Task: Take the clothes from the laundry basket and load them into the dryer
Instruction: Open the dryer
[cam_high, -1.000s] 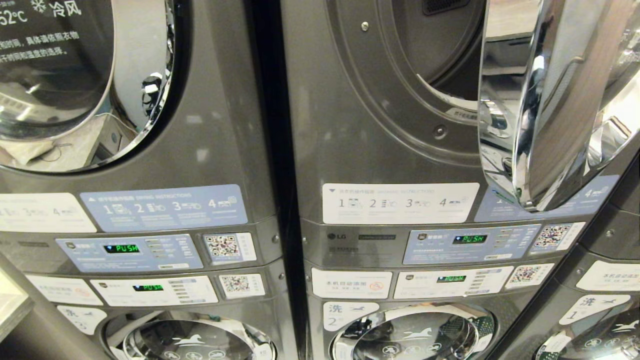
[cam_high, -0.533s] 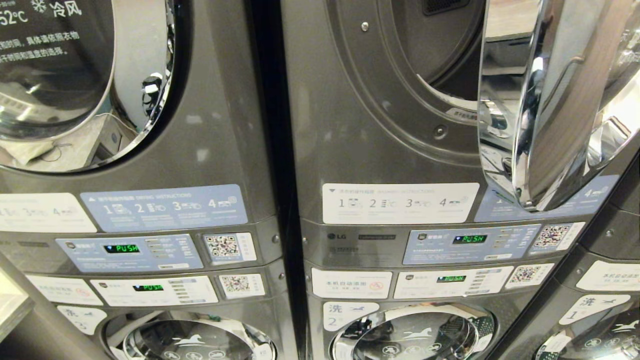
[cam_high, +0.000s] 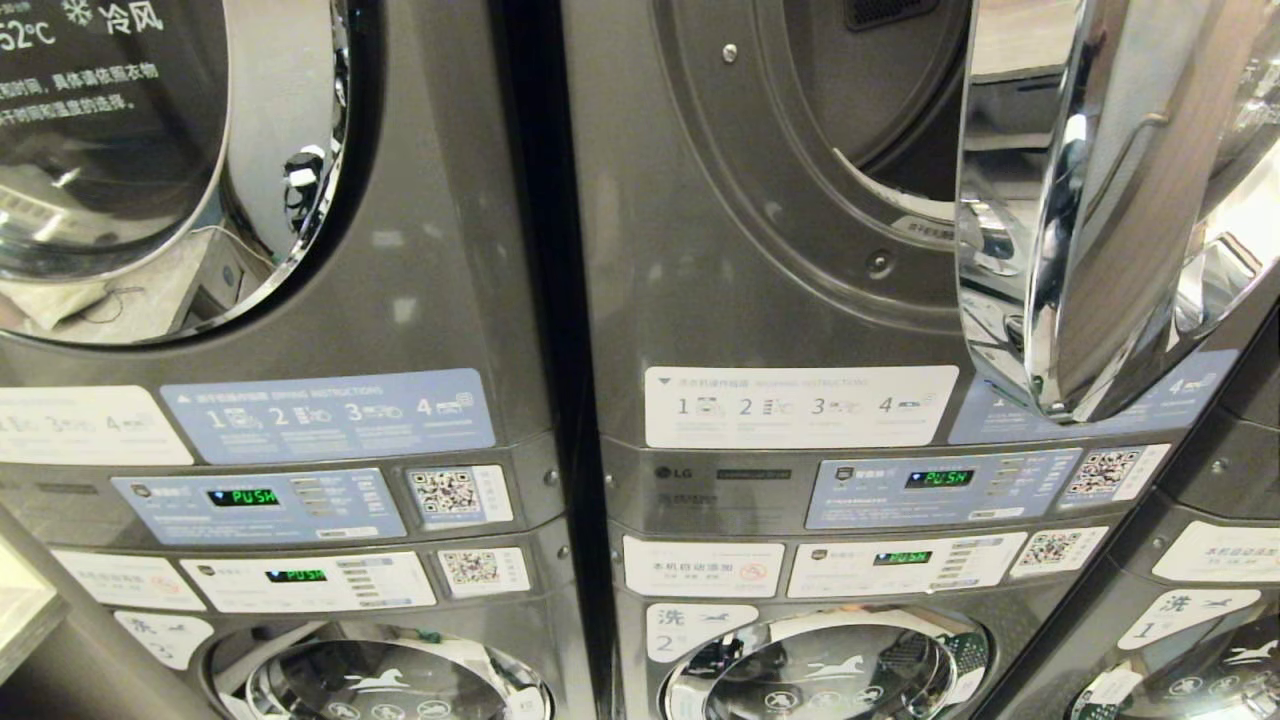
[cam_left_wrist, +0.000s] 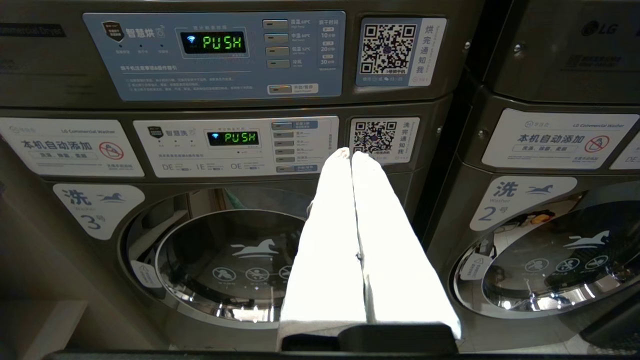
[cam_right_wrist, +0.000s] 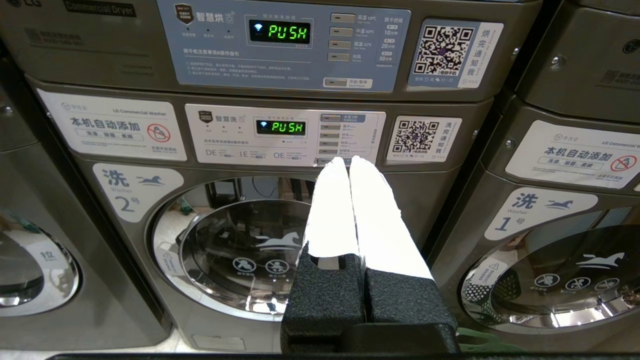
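A wall of stacked grey laundry machines fills the head view, dryers above and washers below. The dryer (cam_high: 760, 230) at centre stands with its round opening exposed, its chrome-rimmed door (cam_high: 1080, 210) swung out to the right and covering part of that opening. The neighbouring dryer (cam_high: 300, 200) on the left has its mirrored door shut. Below each dryer run a pale instruction sticker (cam_high: 800, 405), a blue control panel (cam_high: 940, 487) whose green display reads PUSH, and a QR-code label (cam_high: 1103, 472); a second, white panel (cam_high: 900, 563) belongs to the washer underneath. Neither arm appears in the head view. The left wrist view shows the left tool (cam_left_wrist: 350, 152) held low and level, pointing at the washer marked 3 (cam_left_wrist: 225, 255), its two white fingers (cam_left_wrist: 330, 240) pressed together with nothing between them, tips lined up near a QR label (cam_left_wrist: 382, 139). The right wrist view shows the right tool (cam_right_wrist: 347, 161) in the same level pose before the washer marked 2 (cam_right_wrist: 240, 250), white fingers (cam_right_wrist: 375, 225) pressed together and empty, tips near the lower edge of the washer's white panel (cam_right_wrist: 285, 135). A sliver of green at the lower edge of the right wrist view, beside the tool's black base, may be the laundry basket (cam_right_wrist: 477, 336); too little shows to be sure. No clothes can be made out in any view.
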